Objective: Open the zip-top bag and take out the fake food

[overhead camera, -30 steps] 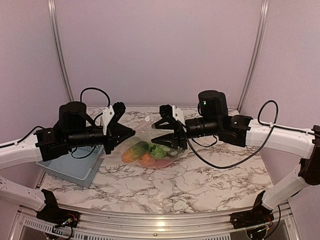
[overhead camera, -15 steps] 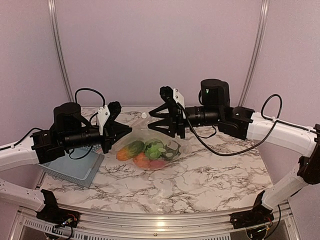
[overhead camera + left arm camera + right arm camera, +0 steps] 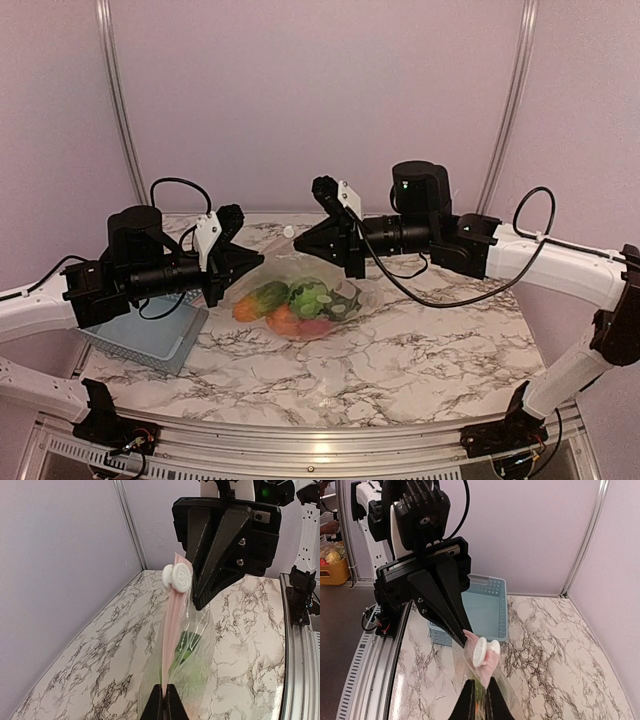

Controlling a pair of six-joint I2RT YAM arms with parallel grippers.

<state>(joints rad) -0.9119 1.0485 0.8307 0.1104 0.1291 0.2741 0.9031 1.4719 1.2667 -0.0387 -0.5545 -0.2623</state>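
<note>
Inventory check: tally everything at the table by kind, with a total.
zip-top bag: 1
light blue basket: 1
left end effector, right end effector: 2, both shut on the bag
fake food: not countable through the plastic
Total counted: 4

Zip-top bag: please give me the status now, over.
Left gripper shut on zip-top bag strip. Right gripper shut on strip beside white slider. Fake food inside bag. Blue basket apart, not in the way.
</note>
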